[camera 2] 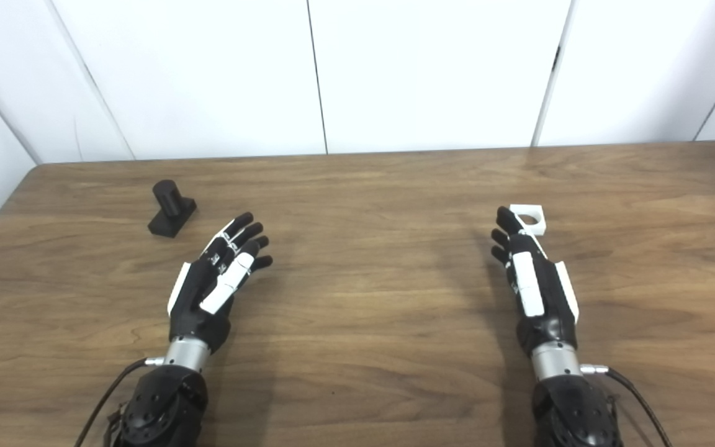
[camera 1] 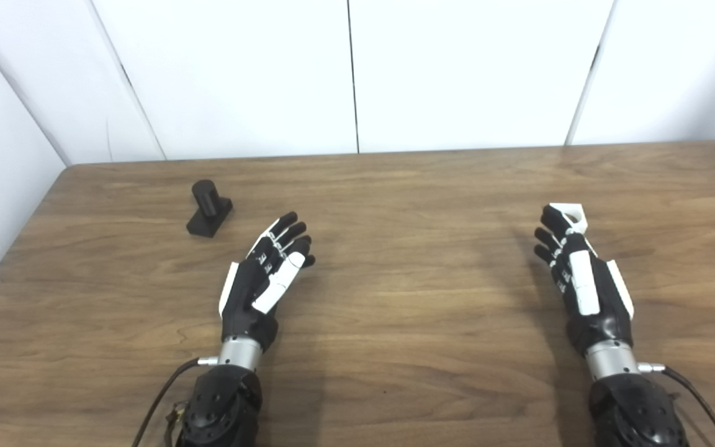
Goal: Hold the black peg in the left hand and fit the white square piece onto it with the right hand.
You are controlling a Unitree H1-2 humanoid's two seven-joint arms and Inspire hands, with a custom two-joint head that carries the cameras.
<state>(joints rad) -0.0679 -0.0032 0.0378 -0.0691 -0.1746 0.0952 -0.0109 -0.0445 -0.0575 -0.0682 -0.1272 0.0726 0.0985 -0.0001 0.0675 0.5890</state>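
Neither pickup has begun. The left robot hand [camera 1: 261, 279] hovers over the table [camera 1: 407, 298] with fingers spread, holding nothing; the black peg [camera 1: 210, 208] stands ahead and to its left. The right robot hand [camera 2: 534, 282] is likewise spread and empty, the white square piece [camera 2: 529, 218] just beyond its fingertips. Next, each should probably reach forward and close.

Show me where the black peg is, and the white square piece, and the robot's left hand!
black peg [camera 1: 206, 197]: left eye view, on its upright round post.
white square piece [camera 2: 529, 220]: right eye view, on its white frame.
left hand [camera 1: 260, 277]: left eye view, on its palm.
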